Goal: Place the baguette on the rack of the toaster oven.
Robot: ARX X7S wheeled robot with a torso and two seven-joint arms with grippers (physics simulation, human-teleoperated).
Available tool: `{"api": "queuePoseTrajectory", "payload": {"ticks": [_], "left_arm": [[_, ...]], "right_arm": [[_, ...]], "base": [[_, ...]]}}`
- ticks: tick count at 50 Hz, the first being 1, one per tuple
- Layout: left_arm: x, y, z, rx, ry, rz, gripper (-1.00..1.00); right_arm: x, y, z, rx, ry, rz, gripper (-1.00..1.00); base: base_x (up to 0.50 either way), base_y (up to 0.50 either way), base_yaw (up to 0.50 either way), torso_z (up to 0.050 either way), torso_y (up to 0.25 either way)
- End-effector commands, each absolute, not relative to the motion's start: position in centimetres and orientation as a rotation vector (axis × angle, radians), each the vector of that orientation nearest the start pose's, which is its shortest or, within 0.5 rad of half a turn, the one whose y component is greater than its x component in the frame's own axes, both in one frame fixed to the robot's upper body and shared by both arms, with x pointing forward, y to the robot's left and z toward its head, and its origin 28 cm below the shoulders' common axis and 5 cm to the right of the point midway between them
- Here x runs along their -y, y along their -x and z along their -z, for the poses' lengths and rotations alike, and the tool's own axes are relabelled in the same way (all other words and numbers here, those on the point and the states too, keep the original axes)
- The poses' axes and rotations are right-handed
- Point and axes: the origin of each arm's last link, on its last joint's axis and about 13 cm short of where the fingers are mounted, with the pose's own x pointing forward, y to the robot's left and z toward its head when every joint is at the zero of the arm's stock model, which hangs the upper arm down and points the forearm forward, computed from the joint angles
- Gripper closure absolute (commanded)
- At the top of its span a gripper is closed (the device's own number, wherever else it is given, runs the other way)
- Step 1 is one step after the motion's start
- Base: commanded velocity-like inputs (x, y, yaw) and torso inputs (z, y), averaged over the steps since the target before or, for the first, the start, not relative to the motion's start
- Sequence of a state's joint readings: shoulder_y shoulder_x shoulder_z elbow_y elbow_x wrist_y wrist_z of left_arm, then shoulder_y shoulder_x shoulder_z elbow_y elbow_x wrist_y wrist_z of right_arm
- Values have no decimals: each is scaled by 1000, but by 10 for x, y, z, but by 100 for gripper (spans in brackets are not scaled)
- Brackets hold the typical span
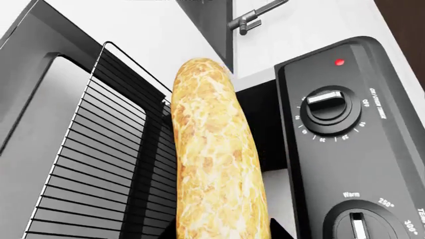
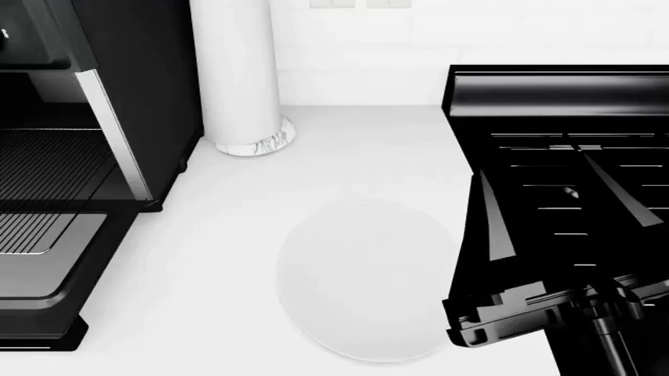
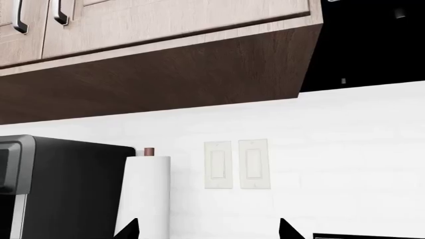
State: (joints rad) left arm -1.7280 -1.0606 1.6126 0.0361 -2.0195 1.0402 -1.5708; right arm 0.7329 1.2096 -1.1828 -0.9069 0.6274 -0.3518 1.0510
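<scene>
Counting one short golden-brown crusty baguette (image 1: 216,154), one flat black wire rack (image 1: 99,174) and one boxy black toaster oven (image 1: 352,149) with its door dropped open. Two round black dials (image 1: 327,104) on the oven's panel, plus one little red light (image 1: 340,62). Also one round white plate (image 2: 366,278) sitting bare on the white table (image 2: 209,258), one white paper towel roll (image 2: 240,70), and two cream wall switches (image 3: 236,164).

Readable stuff: "Off" by the one dial, "Warm", "250°" and "300°" around the other. Rest of the print too small to make out, no brand anywhere.

Left pincer (image 1: 222,234) clamped on the near end of the baguette, only dark slivers of it showing beside the loaf. Loaf held in front of the oven's open cavity, right beside the rack; can't tell if touching it. Right pincer (image 3: 206,234) spread wide, holding nothing, facing the wall.
</scene>
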Motion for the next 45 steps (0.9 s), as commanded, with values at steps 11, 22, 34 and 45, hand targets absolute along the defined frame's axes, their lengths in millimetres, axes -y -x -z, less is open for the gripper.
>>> {"api": "queuePoseTrajectory", "payload": {"ticks": [11, 22, 34, 45], "left_arm": [[-334, -289, -347, 240, 1198, -1084, 100], [-329, -290, -348, 274, 1200, -1048, 100], [-329, -285, -355, 314, 1205, -1023, -100], [-325, -270, -366, 332, 1219, -953, -100]], "right_arm": [[116, -138, -208, 545, -94, -251, -100], [117, -138, -208, 547, -94, -246, -100], [116, -138, -208, 551, -95, -243, -100], [116, -138, -208, 551, -95, -239, -100]], "base": [[0, 0, 0, 0, 0], [0, 0, 0, 0, 1], [0, 0, 0, 0, 0], [0, 0, 0, 0, 0]]}}
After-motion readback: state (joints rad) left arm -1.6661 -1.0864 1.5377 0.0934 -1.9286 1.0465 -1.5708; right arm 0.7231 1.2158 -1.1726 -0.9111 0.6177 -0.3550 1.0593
